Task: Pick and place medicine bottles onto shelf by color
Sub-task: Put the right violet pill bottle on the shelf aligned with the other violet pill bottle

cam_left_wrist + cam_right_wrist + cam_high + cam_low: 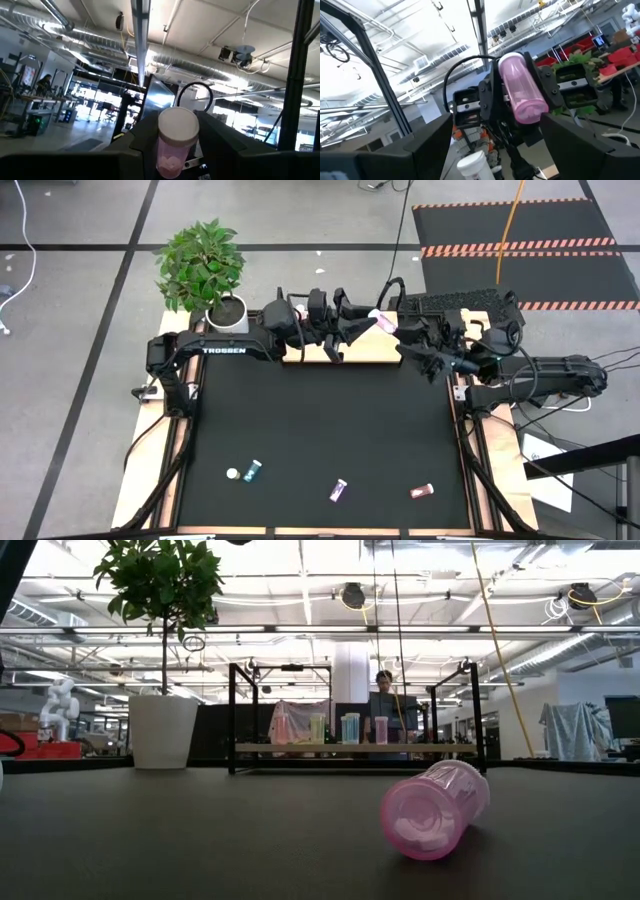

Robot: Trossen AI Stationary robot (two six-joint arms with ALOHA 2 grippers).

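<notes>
One pink bottle [384,322] is clamped in the left hand [378,321] above the shelf [365,352], where four bottles [330,728] stand. Three more [338,490] lie on the tabletop [320,420]. The right hand [425,365] hovers nearby, open.

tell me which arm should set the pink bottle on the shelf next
Left. The left hand is already shut on the pink bottle and holds it up over the shelf. The right hand only faces it, next to the bottle, holding nothing.
</notes>
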